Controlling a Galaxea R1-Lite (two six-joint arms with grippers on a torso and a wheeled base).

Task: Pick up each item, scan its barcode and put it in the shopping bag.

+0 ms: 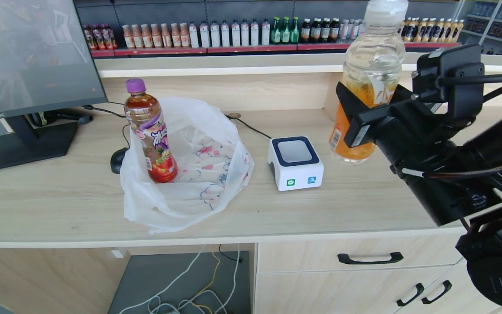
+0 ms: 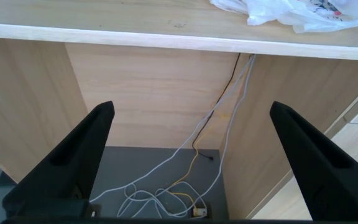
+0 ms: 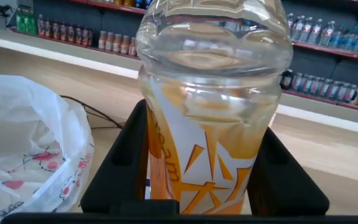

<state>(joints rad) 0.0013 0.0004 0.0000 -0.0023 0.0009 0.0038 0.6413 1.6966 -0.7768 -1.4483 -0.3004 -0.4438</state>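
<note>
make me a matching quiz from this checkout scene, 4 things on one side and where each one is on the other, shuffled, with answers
Things
1. purple-capped bottle
2. orange-label bottle
3. scanner
4. left end effector

Places
A. open, out past the counter's front edge
B. standing in the shopping bag
C. clamped in the right end effector
D. on the counter, between the bag and the held bottle

Pairs: 1-B, 2-C, 3-D, 4-A
</note>
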